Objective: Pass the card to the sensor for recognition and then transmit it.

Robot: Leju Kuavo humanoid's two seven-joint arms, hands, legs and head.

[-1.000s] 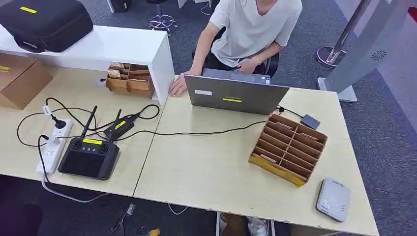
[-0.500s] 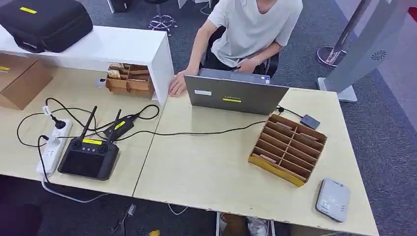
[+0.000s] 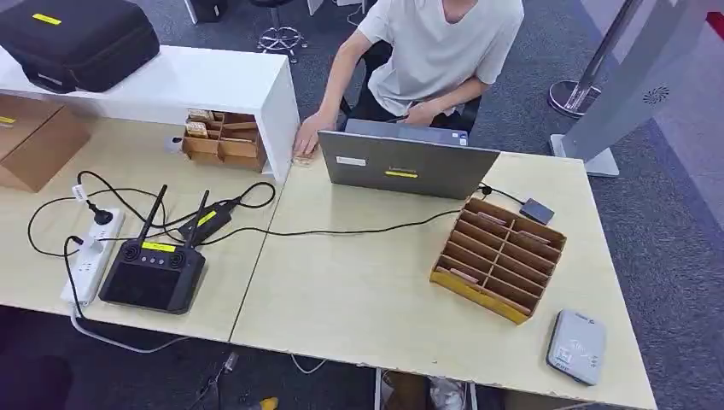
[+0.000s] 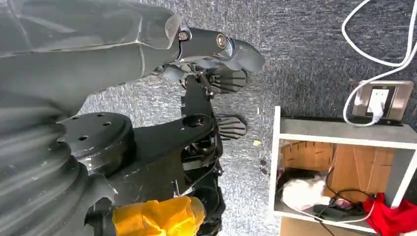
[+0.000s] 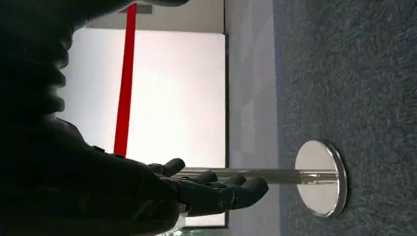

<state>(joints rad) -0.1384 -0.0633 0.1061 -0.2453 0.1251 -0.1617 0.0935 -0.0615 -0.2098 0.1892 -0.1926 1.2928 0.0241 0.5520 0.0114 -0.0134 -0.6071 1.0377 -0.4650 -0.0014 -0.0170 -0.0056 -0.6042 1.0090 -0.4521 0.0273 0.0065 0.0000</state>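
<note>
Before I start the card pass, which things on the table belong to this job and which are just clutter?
Job: card rack with cards in its slots; grey card sensor.

Clutter: laptop, remote controller, power strip, black case, cardboard box.

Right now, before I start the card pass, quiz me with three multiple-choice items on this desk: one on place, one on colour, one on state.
1. Where is the grey card reader?
A. near table corner, beside the wooden card rack
B. on the white shelf
C. under the laptop

2. What colour is the label on the black controller?
A. red
B. yellow
C. blue

3. How is the right hand?
A. holding a card
B. gripping a cable
C. open, empty

Answers: 1 A, it lies just past the rack; 2 B, a yellow strip; 3 C, fingers extended with nothing held.
</note>
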